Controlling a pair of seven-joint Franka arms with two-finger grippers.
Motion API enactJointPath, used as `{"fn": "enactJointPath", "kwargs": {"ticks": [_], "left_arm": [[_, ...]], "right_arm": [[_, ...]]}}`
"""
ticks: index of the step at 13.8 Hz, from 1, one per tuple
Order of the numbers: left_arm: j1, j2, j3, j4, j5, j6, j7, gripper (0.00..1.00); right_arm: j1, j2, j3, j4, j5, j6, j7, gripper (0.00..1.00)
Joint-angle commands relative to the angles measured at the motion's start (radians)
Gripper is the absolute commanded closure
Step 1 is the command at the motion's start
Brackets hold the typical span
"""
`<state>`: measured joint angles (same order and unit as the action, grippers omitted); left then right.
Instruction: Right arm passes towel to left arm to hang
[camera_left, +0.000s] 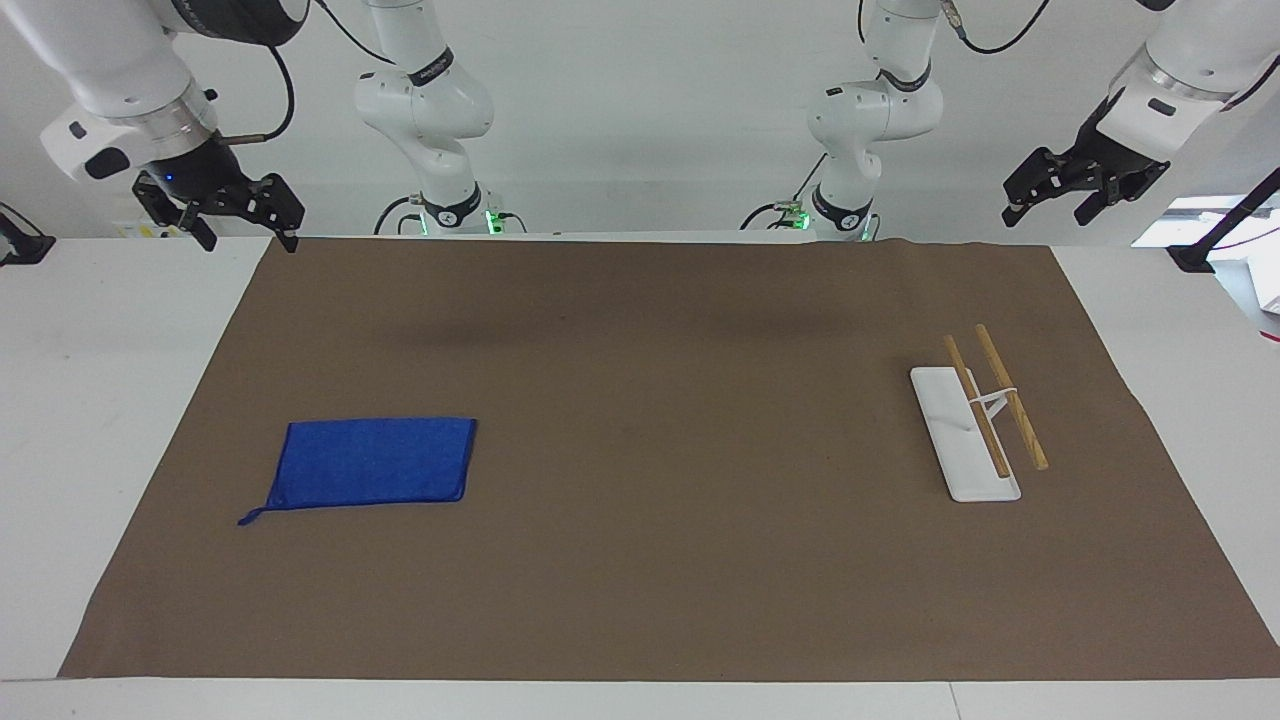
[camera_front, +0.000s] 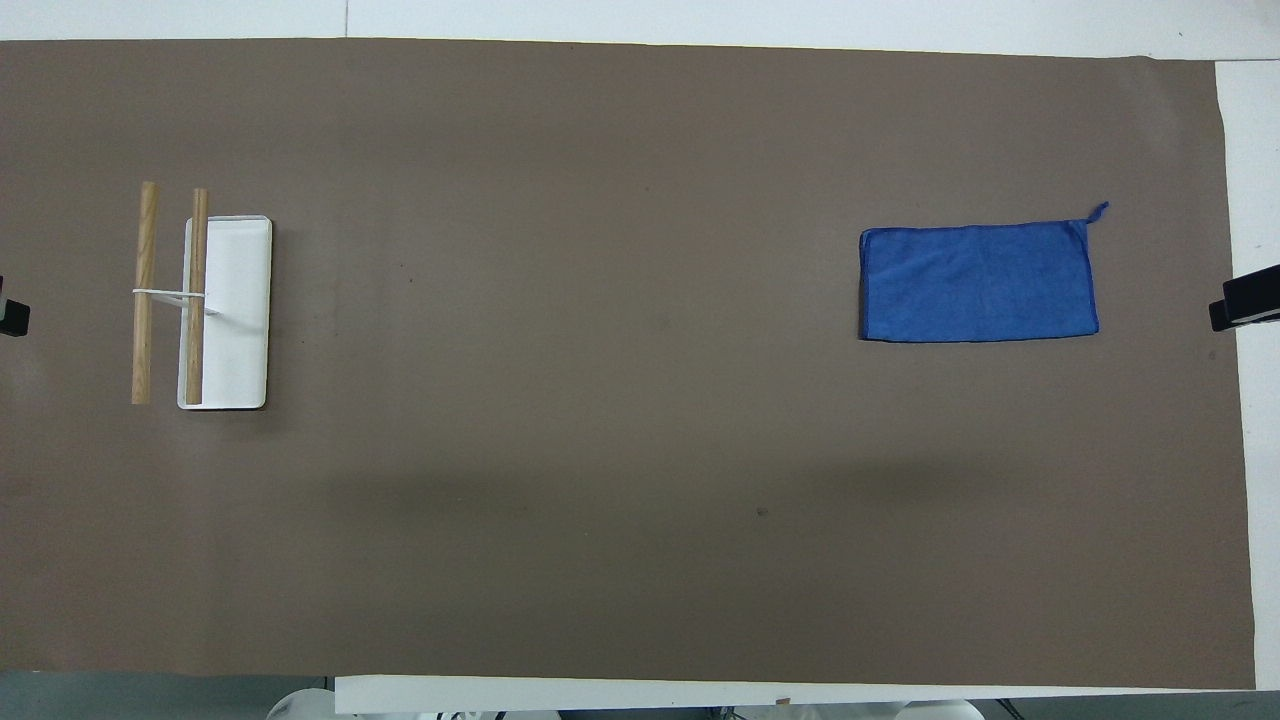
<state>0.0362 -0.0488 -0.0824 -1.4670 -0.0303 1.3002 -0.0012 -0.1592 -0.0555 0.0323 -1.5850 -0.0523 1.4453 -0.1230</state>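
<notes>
Both bulky arms (camera_left: 110, 80) run off the facing view's top corners, and the overhead view shows only their gripper tips.

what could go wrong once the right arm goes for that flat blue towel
The towel lies flat on the brown mat, so the right gripper, now raised at the mat's corner, might pinch the mat too. A one-edge grasp could leave it drooping, awkward for the left gripper to take. The rack looks light and might tip.

My worktop (camera_left: 120, 420) is white, covered almost edge to edge by a brown mat (camera_left: 660, 560) lying flat under soft, even light. A plain white wall (camera_left: 650, 120) rises past it.
</notes>
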Motion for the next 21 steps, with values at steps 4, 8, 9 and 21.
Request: {"fn": "enactJointPath", "kwargs": {"ticks": [4, 8, 9, 21], "left_arm": [[0.013, -0.022, -0.005, -0.027, -0.002, 0.021, 0.003, 0.0], [0.013, -0.022, -0.005, -0.027, 0.0, 0.021, 0.003, 0.0], [0.013, -0.022, -0.005, -0.027, 0.0, 0.021, 0.003, 0.0], [0.013, -0.022, -0.005, -0.027, -0.002, 0.021, 0.003, 0.0]], "right_arm": [[0.032, 0.0, 0.014, -0.003, 0.011, 0.07, 0.017, 0.0], [0.075, 0.15, 0.015, -0.023, 0.017, 0.222, 0.04, 0.0], [0.073, 0.195, 0.015, -0.026, 0.017, 0.271, 0.04, 0.0], [0.041, 0.387, 0.014, -0.3, 0.066, 0.736, -0.063, 0.0]]}}
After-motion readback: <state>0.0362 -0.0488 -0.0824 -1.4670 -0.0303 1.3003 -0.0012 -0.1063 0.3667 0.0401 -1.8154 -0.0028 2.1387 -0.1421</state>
